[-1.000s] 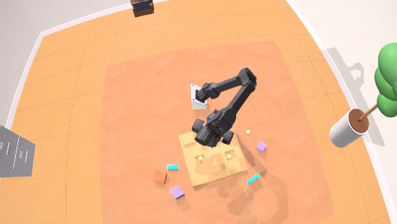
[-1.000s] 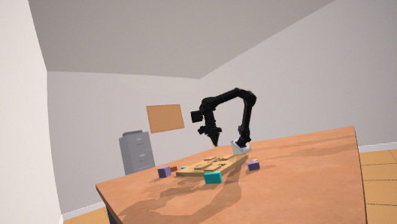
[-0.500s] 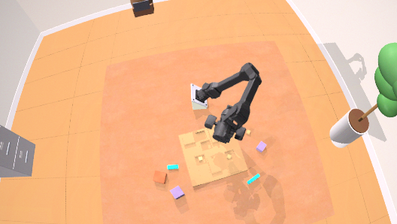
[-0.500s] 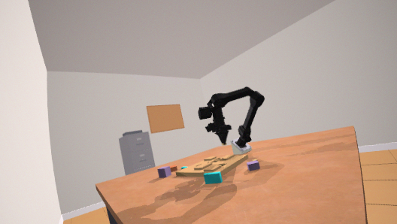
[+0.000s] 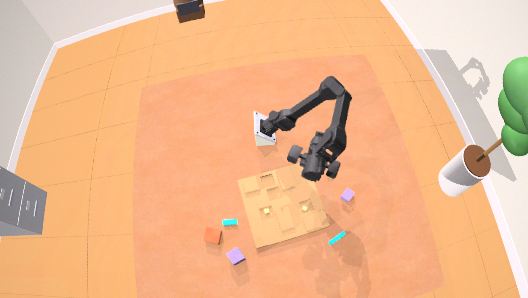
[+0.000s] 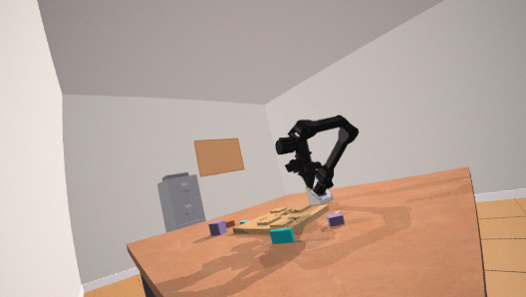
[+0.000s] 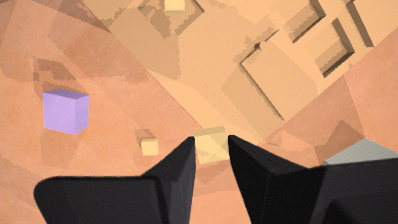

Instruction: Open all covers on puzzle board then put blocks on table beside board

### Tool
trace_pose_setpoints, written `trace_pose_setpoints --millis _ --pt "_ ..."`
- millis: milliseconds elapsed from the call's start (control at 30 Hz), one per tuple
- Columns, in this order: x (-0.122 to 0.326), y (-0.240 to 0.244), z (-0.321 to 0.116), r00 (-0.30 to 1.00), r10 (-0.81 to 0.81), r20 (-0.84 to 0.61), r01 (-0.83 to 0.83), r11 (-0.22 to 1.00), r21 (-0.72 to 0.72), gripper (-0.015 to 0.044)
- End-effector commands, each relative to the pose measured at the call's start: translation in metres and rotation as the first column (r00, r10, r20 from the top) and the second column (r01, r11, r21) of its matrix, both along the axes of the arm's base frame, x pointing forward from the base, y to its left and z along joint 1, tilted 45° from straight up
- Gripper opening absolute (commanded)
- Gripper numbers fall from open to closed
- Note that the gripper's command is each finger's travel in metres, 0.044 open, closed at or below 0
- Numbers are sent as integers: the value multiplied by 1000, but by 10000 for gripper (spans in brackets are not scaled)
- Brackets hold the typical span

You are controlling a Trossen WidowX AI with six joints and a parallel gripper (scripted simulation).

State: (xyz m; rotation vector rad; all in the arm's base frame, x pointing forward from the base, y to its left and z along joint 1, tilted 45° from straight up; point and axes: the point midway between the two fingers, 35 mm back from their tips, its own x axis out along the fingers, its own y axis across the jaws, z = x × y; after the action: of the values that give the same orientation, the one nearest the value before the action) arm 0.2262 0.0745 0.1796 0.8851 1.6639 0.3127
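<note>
The tan puzzle board (image 5: 261, 237) (image 6: 249, 230) (image 7: 205, 55) carries low covers of the same colour. Pale yellow blocks (image 5: 266, 211) (image 5: 305, 208) (image 7: 174, 5) sit in two uncovered wells. Two other wells (image 5: 272, 191) (image 7: 336, 56) near the arm's base side look empty. Another small yellow block (image 7: 149, 147) rests on the table beside the board, near the purple cube. My gripper (image 7: 211, 142) (image 6: 309, 188) is shut on a yellow block, held in the air by the board's near edge in the wrist view. In the top view the arm hides the fingertips.
Purple cubes (image 5: 347, 195) (image 5: 235, 256) (image 6: 336, 219) (image 7: 65, 112), cyan bars (image 5: 230, 222) (image 5: 337, 238) (image 6: 282, 235) and an orange block (image 5: 213, 235) lie around the board. The arm's pale base (image 5: 265, 140) (image 6: 319, 199) stands behind it.
</note>
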Motion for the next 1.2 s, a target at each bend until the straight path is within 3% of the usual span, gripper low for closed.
trace_pose_setpoints --millis 0,800,1167 --pt "-11 8 8 1000 -6 -9 6 1000 9 80" --pt "-82 46 50 1000 -4 -24 5 999 46 80" --pt "-82 54 41 1000 2 -23 -1 999 35 80"
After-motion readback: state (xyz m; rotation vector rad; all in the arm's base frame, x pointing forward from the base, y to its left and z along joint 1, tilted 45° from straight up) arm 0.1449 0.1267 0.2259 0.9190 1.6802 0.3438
